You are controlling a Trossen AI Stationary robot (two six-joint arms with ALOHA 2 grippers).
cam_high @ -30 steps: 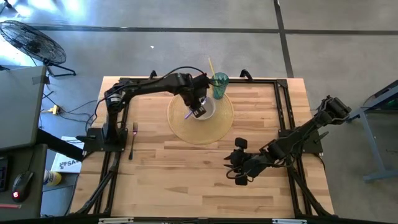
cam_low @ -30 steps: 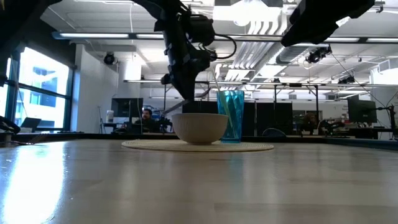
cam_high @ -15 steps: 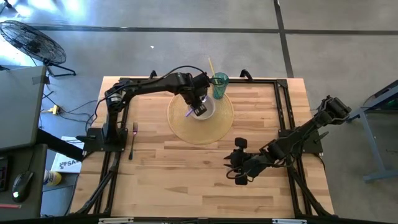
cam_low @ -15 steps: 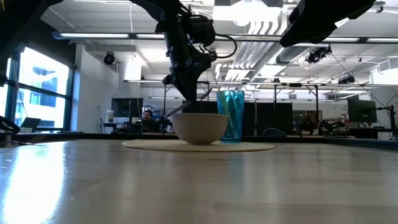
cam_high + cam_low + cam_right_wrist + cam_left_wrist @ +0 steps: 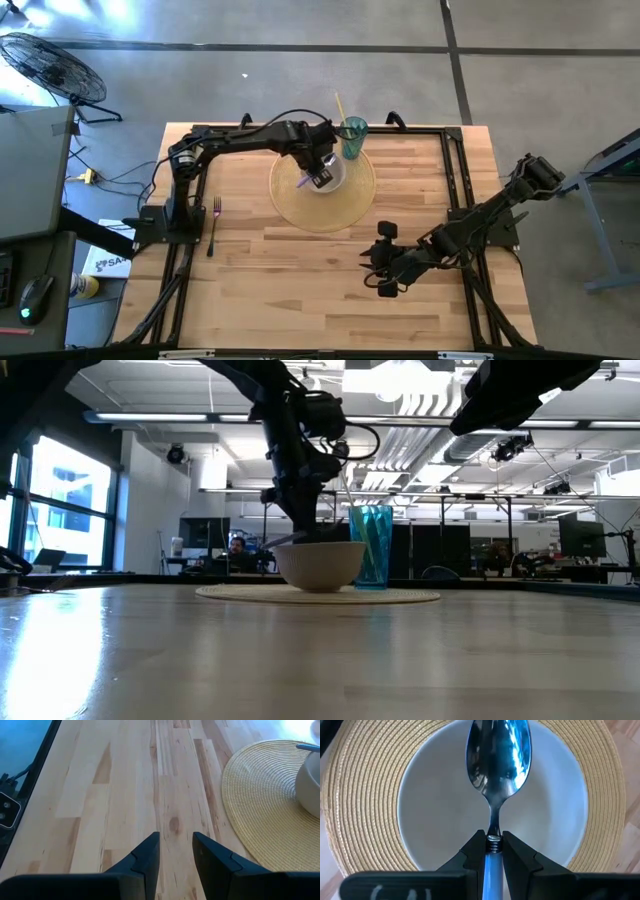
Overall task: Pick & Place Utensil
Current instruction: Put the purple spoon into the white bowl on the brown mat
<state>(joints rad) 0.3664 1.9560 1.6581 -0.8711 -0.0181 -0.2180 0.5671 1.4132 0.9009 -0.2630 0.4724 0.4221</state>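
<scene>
The pick looks done and the place nearly so — the left claw (image 5: 491, 851), upper centre of the high view, grips the spoon (image 5: 498, 755) over the white bowl (image 5: 430, 810), unreleased — while the right claw (image 5: 175, 851) waits narrowly parted lower right.

Wooden table (image 5: 300, 280), round woven placemat (image 5: 355, 200), fork (image 5: 214, 225) near left edge

One spoon (image 5: 497, 755), one white bowl (image 5: 430, 815), one round woven placemat (image 5: 352, 205), one teal tumbler (image 5: 353, 135), one straw (image 5: 338, 104), one fork (image 5: 214, 224). Two arms, two grippers.
</scene>
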